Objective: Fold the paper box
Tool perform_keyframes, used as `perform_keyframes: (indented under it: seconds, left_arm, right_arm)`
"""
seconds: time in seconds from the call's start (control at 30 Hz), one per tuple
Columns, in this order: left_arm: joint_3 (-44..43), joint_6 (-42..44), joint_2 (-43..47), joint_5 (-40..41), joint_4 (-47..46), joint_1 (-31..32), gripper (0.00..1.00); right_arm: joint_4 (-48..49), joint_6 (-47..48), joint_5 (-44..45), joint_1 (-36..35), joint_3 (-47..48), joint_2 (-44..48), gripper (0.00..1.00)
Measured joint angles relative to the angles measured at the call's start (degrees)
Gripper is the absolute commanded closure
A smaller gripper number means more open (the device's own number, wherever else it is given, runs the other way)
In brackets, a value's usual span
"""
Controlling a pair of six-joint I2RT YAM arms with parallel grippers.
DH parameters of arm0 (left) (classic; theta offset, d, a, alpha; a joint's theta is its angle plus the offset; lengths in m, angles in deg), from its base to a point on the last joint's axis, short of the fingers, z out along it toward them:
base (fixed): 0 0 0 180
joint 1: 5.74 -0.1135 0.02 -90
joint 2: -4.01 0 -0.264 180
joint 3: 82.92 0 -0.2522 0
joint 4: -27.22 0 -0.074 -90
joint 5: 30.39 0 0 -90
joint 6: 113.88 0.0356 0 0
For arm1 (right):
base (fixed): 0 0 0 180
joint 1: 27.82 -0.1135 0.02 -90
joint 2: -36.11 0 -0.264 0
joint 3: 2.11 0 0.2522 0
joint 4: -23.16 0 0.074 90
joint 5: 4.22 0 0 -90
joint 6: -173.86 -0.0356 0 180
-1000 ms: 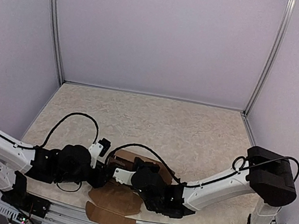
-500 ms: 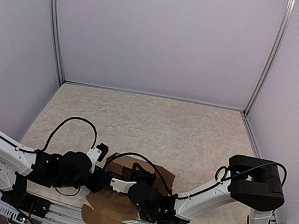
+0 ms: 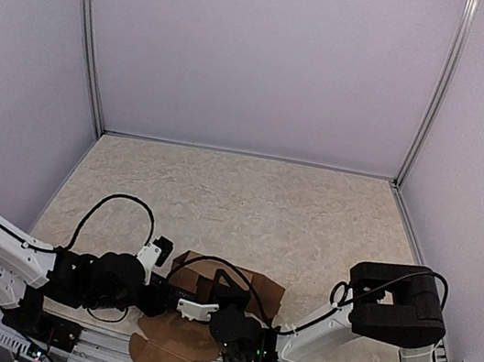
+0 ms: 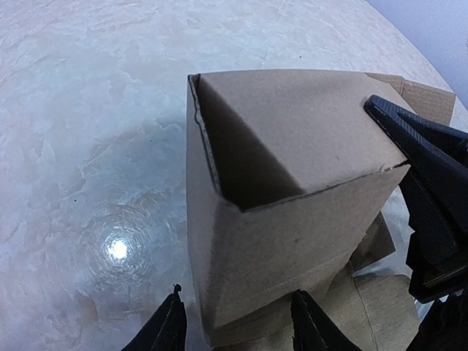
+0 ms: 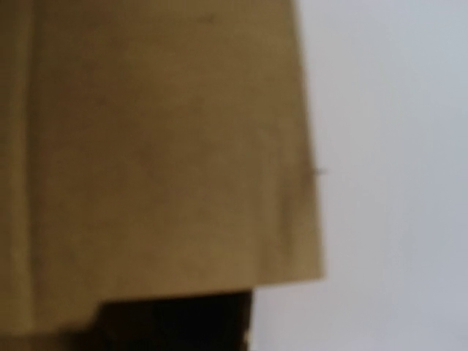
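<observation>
Cardboard stood near the table's front edge, between the two arms. The paper box was partly folded, its walls raised into a squarish tube with one corner seam gaping. Its loose flaps lay flat on the table toward the arm bases. The left gripper was spread wide, its fingertips straddling the box's lower corner, seemingly with a sliver of gap on one side. The right gripper had a black finger against the box's top edge. Whether it pinched anything I could not tell, since its own camera showed only blurred cardboard.
</observation>
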State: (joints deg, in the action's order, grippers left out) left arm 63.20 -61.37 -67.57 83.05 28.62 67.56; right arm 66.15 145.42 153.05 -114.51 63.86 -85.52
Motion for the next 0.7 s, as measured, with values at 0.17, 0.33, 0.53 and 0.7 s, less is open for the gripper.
perform_keyframes:
  seconds: [0.17, 0.33, 0.53, 0.7]
  left_arm:
    - [0.42, -0.63, 1.51, 0.26, 1.07, 1.09, 0.49]
    - [0.52, -0.87, 3.02, 1.14, 1.88, 1.68, 0.49]
    - [0.48, -0.35, 3.06, 1.57, 2.19, 1.70, 0.49]
    - [0.24, 1.07, 3.41, 2.12, 2.80, 1.70, 0.48]
  right_arm:
    - [3.82, 3.37, 0.98, -0.81, -0.09, -1.31, 1.00]
    - [4.92, 4.72, 0.96, -1.16, -0.20, -1.42, 1.00]
    - [4.31, 4.81, 0.90, -1.20, -0.20, -1.16, 1.00]
    - [-1.40, 2.99, -0.22, -1.20, -0.17, 1.57, 1.00]
